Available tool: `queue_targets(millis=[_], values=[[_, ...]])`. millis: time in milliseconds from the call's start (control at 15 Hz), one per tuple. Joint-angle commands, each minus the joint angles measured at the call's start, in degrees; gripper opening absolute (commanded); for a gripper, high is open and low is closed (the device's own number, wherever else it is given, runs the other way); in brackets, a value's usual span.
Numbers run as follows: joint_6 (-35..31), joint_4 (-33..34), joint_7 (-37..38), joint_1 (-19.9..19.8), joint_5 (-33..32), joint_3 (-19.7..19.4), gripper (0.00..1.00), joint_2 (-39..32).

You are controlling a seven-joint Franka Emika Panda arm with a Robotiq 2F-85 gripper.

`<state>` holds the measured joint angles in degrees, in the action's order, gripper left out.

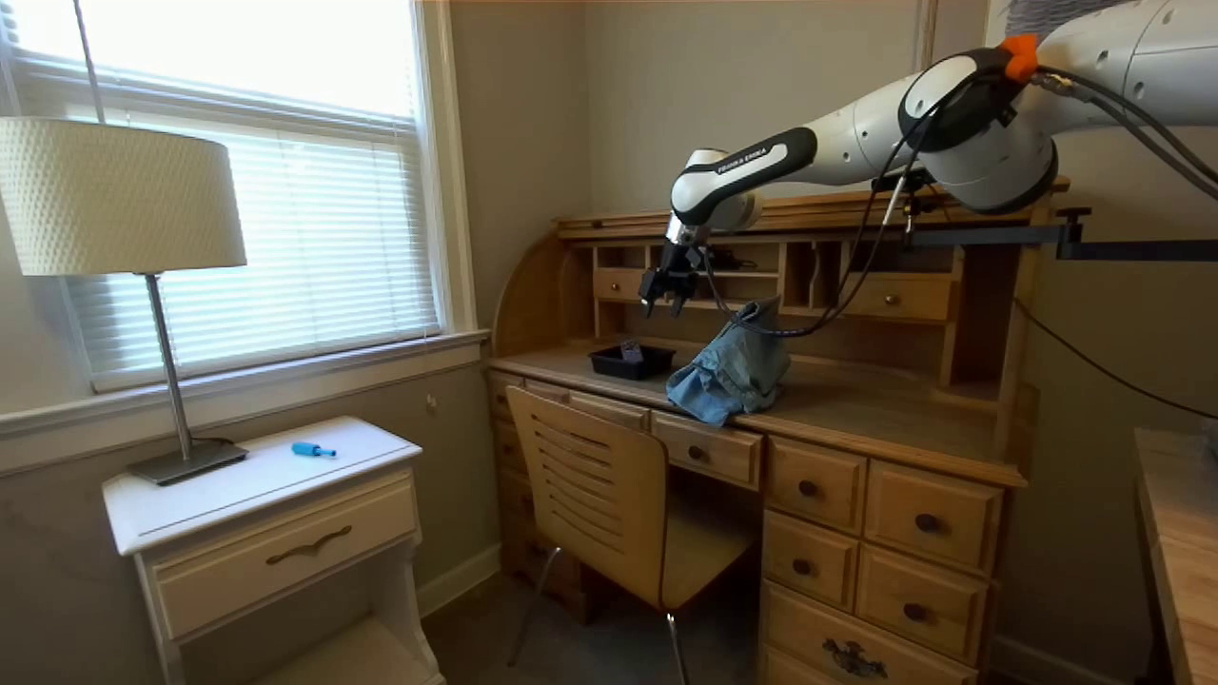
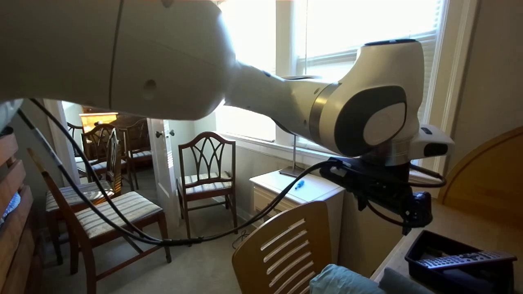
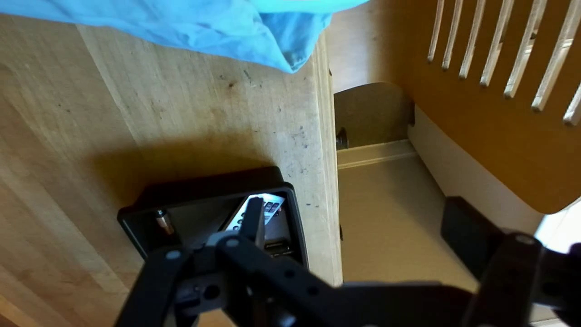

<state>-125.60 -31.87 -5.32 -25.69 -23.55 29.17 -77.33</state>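
A wooden counter [image 3: 218, 102] spans the wrist view's left half; the claw [image 3: 353, 218], spread wide and gripping nothing, hangs near a black tray [image 3: 209, 187] holding a remote [image 3: 273, 202], lower left of centre.

"FRANKA EMIKA" (in white) marks the robot arm [image 1: 856, 136].
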Motion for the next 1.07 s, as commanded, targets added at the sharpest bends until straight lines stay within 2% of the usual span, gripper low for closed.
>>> queue_targets(millis=[0, 333, 1000], values=[[0.04, 0.01, 0.0, -0.01, 0.0, 0.0, 1.0, 0.0], [-0.72, -1.73, -4.03, 0.75, 0.19, 1.58, 1.0, 0.19], [-2.51, -9.39, -11.24, 5.06, 0.2, 6.04, 1.0, 0.72]])
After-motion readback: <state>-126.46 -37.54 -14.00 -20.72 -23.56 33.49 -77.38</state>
